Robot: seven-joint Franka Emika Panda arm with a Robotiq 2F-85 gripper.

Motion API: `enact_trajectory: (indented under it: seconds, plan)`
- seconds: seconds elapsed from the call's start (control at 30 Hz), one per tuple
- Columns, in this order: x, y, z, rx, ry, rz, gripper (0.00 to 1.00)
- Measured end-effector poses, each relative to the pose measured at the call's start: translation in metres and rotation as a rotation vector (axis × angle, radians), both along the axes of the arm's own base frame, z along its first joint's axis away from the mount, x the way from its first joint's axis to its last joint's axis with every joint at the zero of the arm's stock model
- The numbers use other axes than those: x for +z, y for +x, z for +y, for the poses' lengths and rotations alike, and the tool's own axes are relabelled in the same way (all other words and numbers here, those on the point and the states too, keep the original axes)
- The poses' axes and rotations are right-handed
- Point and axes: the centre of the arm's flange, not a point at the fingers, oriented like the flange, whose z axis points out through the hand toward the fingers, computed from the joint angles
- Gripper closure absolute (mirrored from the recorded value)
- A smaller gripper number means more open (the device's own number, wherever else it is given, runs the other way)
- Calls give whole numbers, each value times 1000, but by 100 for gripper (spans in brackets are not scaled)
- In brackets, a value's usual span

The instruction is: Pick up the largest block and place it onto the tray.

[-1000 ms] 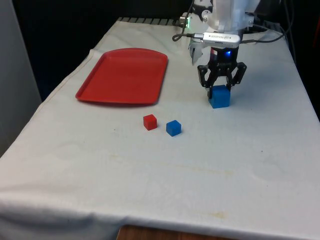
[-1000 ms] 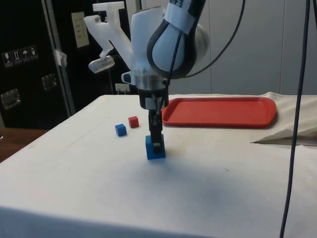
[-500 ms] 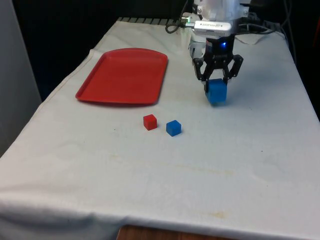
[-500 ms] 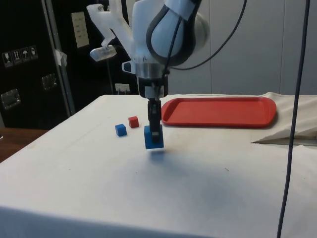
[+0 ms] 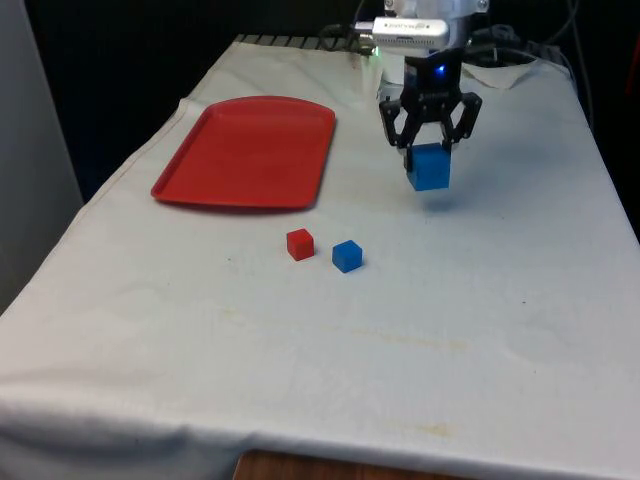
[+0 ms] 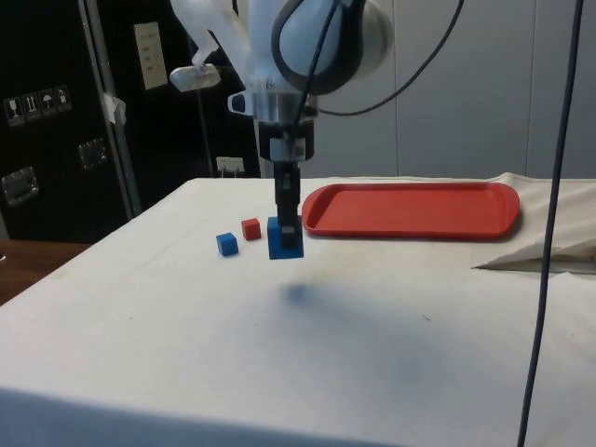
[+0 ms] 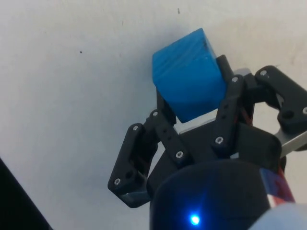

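We see the large blue block (image 5: 429,167) hanging in the air above the worktop (image 5: 500,300), clamped between the two fingers of the claw (image 5: 429,150), with its shadow on the white cloth just beneath it. In the side view the block (image 6: 284,239) sits at the claw's (image 6: 289,228) tip, clear of the cloth. We see from the wrist that the fingers (image 7: 168,110) press on opposite faces of the block (image 7: 189,76). The arm comes down from above, with the claw pointing straight down and its fingers upright. The red tray (image 5: 248,151) lies well apart, toward the front view's left. A small red block (image 5: 299,244) and a small blue block (image 5: 346,256) rest near each other on the cloth, between the tray and the camera.
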Motion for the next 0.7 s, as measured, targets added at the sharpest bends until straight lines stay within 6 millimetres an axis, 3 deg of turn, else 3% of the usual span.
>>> enact_trajectory:
  seconds: [0.7]
  plan:
    - [29, 0, -30, -4, 33, -4, 100]
